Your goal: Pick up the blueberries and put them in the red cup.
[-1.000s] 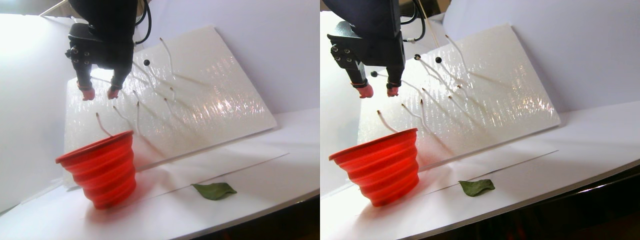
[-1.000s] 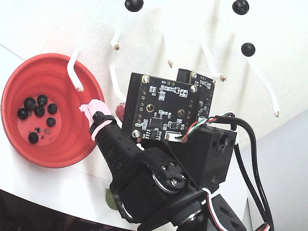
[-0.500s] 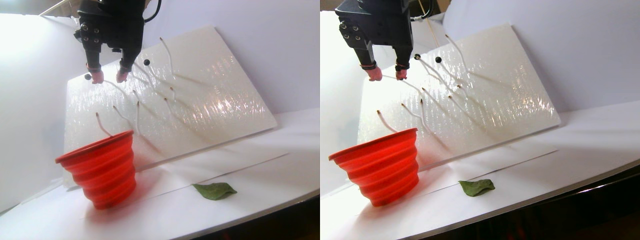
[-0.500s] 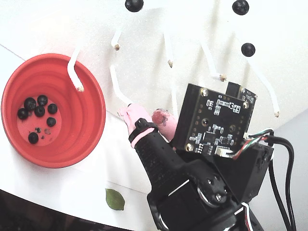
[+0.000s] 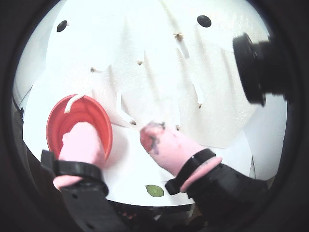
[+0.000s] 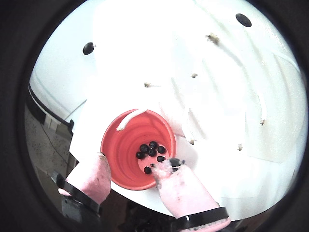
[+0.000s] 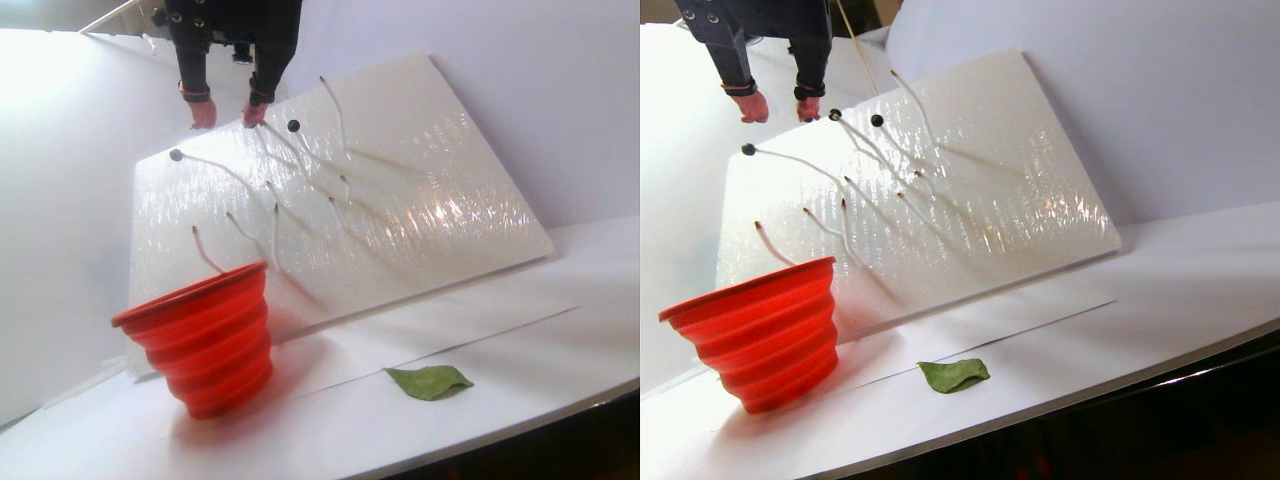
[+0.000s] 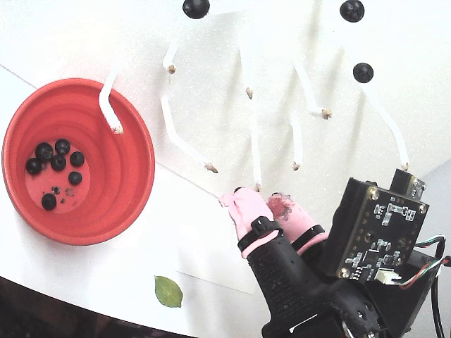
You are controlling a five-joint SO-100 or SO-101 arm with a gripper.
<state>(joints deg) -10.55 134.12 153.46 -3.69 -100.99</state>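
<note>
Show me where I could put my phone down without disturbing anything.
The white table is bare right of the green leaf, and between the leaf and the red cup. The tilted white board behind is crowded with stems and blueberries.

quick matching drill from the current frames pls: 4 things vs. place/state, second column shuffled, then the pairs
Things:
1. red cup
2. green leaf
3. blueberries in the fixed view
4. gripper

Place or state:
A. lying flat on the white table, in front of the tilted white board
B. open and empty, pink-covered fingertips apart
C. six lying on the cup's bottom, three on stem tips up on the board
D. upright on the table at the board's lower corner, one bare stem hanging over its rim

Pairs: 1-D, 2-A, 3-C, 4-B
</note>
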